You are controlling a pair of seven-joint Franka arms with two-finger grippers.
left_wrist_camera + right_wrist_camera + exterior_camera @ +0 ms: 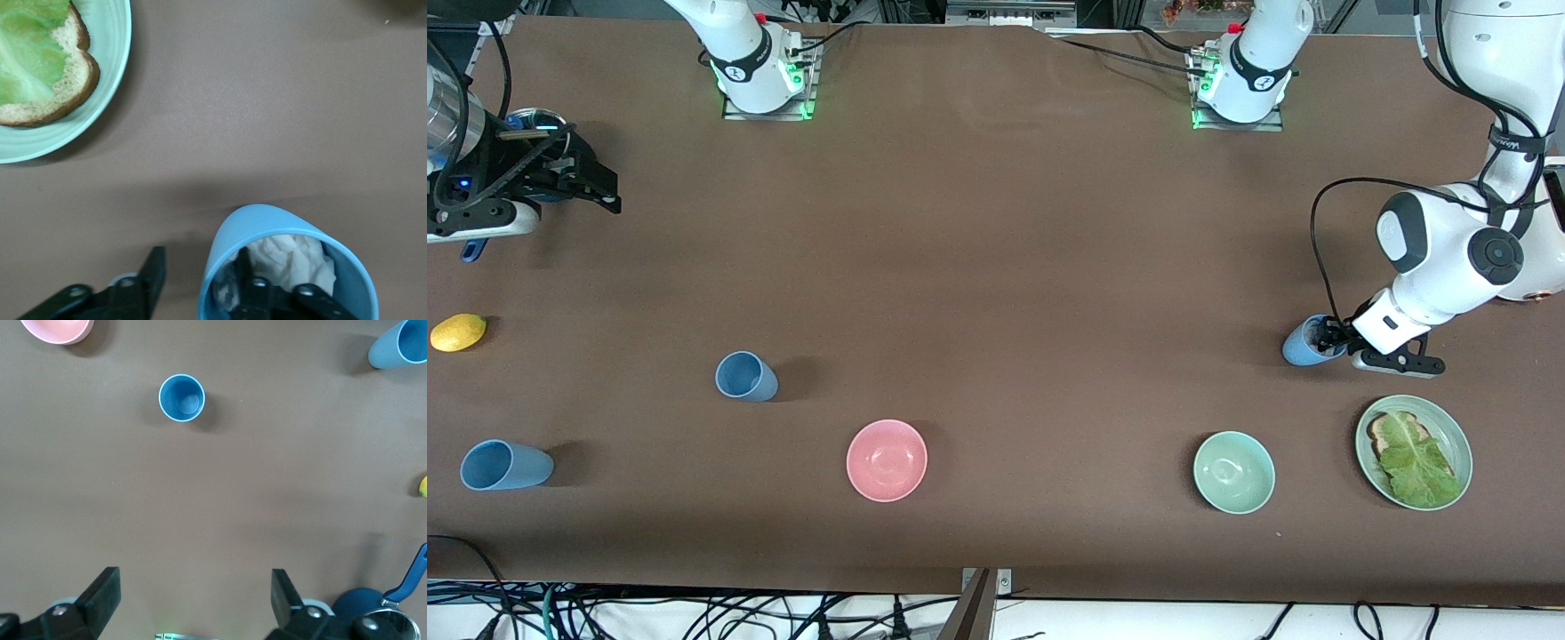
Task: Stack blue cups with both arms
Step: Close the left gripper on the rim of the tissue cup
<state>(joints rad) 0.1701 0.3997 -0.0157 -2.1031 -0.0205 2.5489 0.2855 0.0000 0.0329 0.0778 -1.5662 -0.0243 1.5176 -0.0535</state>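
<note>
Left end effector (1327, 338): low at the left arm's end of the bench, straddling the rim of a blue cup. One finger (248, 283) sits inside the cup, the other finger (150, 270) stands outside the wall with a visible gap to it. Jaws are spread, not clamped on the wall.
Gripped-side blue cup (1303, 342): upright on the bench at the left arm's end, farther from the front camera than the green plate. White crumpled material (290, 257) lies inside it.
Right end effector (591, 182): raised over the right arm's end of the bench, fingers spread wide apart and holding nothing. The right arm waits.
Second blue cup (745, 376): upright on the bench, toward the right arm's end, farther from the front camera than the pink bowl.
Third blue cup (505, 465): on the bench at the right arm's end, nearer to the front camera than the second cup; upright.
Pink bowl (887, 460): upright, near the middle of the bench.
Mint-green bowl (1233, 472): upright, between the pink bowl and the green plate.
Green plate (1458, 440): carries a bread slice (1387, 433) topped with a lettuce leaf (1421, 464).
Lemon (458, 332): at the right arm's end of the bench.
Dark-blue pot (387, 613): under the right end effector, partly hidden.
</note>
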